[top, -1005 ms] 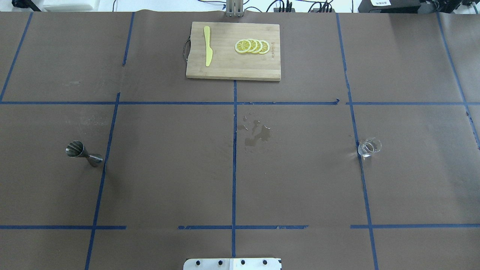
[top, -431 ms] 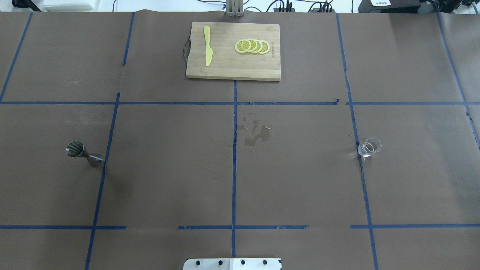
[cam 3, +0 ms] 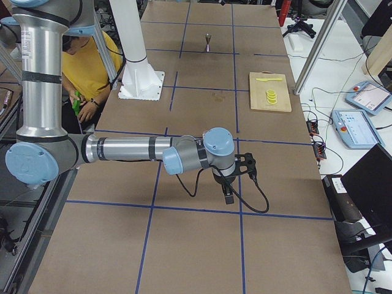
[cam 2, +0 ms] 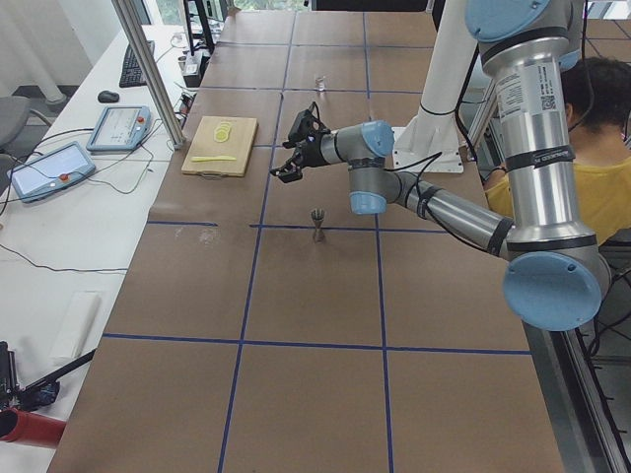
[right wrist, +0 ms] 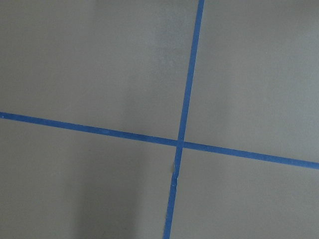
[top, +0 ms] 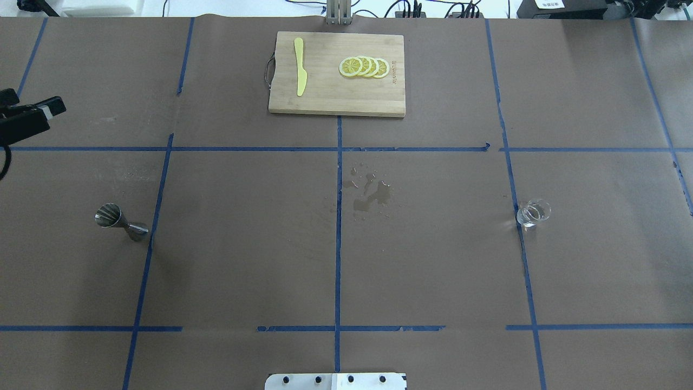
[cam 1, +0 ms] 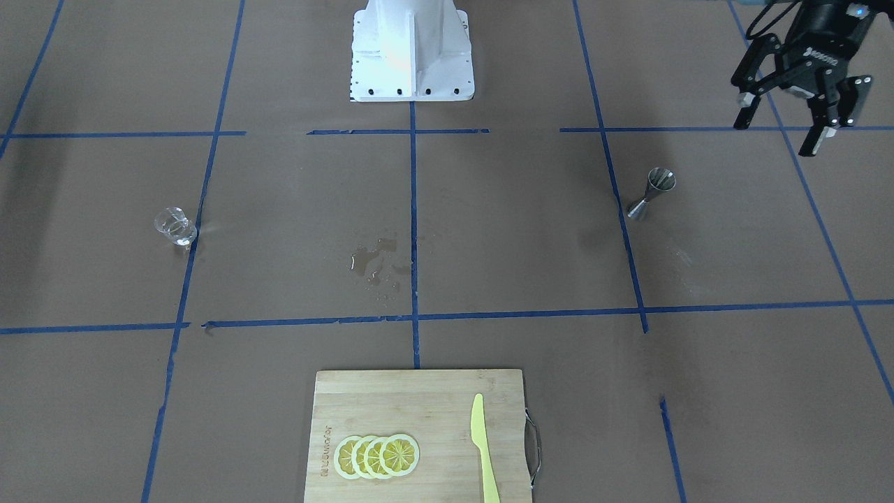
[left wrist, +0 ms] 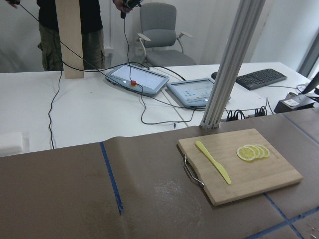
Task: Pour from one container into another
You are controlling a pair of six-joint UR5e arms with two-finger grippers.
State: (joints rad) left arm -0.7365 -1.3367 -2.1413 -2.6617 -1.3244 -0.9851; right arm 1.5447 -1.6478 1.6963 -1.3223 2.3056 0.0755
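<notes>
Brown counter [top: 243, 244]: jigger [cam 1: 651, 193] and glass cup [cam 1: 174, 226] stand well apart. I see left end effector [cam 1: 774, 136] spread wide, empty; right end effector [cam 3: 228, 196], empty too, but open or closed, I can't tell.

You're in a robotics lab, counter [top: 243, 260] papered brown and gridded with blue tape [top: 338, 244], white robot pedestal [cam 1: 411, 49] bolted at its edge, two teach pendants [left wrist: 137, 79] on your side table [left wrist: 84, 112], trailing cables [left wrist: 50, 117], aluminium post [left wrist: 229, 64], keyboard [left wrist: 260, 78], office chair [left wrist: 160, 32]

One clear glass cup [top: 533, 213], one steel jigger [top: 120, 221], one cutting board [top: 330, 100], one yellow knife [top: 299, 66], four lemon slices [top: 364, 66] and one wet patch [top: 372, 196] sit on the bench [top: 243, 244].
</notes>
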